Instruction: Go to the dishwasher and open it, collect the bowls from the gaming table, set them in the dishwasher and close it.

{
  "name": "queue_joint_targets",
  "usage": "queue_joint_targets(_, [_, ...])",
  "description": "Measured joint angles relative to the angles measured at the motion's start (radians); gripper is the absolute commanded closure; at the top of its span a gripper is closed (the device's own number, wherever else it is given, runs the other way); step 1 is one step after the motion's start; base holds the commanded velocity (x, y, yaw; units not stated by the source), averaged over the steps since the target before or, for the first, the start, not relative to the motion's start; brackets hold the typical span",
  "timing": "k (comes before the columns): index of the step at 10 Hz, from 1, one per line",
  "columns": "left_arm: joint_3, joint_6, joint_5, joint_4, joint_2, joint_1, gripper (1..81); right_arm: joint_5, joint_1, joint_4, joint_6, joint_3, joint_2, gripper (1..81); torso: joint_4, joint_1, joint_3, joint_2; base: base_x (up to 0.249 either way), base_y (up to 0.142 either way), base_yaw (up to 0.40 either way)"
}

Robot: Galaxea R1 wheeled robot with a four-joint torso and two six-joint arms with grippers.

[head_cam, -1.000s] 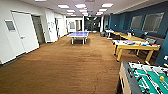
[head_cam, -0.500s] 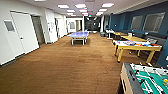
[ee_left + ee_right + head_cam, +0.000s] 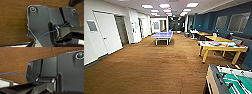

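The gaming table [image 3: 221, 48], with a white top and yellow edge and legs, stands at the right of the room. A many-coloured board [image 3: 215, 43] lies on it. Small orange and blue spots [image 3: 237, 45] sit at its far right end, too blurred to tell as bowls. The dishwasher is out of view. In the left wrist view my dark wrist plate [image 3: 41, 22] hangs over brown wood floor [image 3: 13, 21]. The right wrist view has its plate [image 3: 70, 72] over the same floor [image 3: 18, 58].
A table-football table [image 3: 230, 80] with a green field stands close at the lower right. A blue table-tennis table [image 3: 162, 35] is far ahead in the middle. More yellow tables [image 3: 217, 38] line the dark blue right wall. White doors [image 3: 107, 33] line the left wall.
The whole head picture has shifted slightly, so the camera has moved a little forward; the tables themselves have not moved.
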Motion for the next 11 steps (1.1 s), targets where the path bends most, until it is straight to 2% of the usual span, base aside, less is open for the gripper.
queue_joint_targets(6, [0.0, 0.0, 0.006, 0.0, 0.001, 0.004, 1.0, -0.003, -0.005, 0.003, 0.001, -0.003, -0.001, 1.0, 0.0, 0.0, 0.0, 0.0, 0.138, 0.0, 0.0])
queue_joint_targets(8, [-0.001, 0.0, -0.011, 0.0, 0.004, -0.026, 1.0, 0.013, 0.024, 0.005, 0.002, -0.006, -0.002, 1.0, 0.0, 0.0, 0.0, 0.0, 0.139, 0.0, 0.0])
queue_joint_targets(11, [-0.001, 0.0, 0.009, 0.0, 0.011, 0.016, 1.0, -0.005, -0.013, 0.004, 0.003, -0.006, -0.001, 1.0, 0.0, -0.001, 0.0, 0.0, 0.144, 0.0, 0.0])
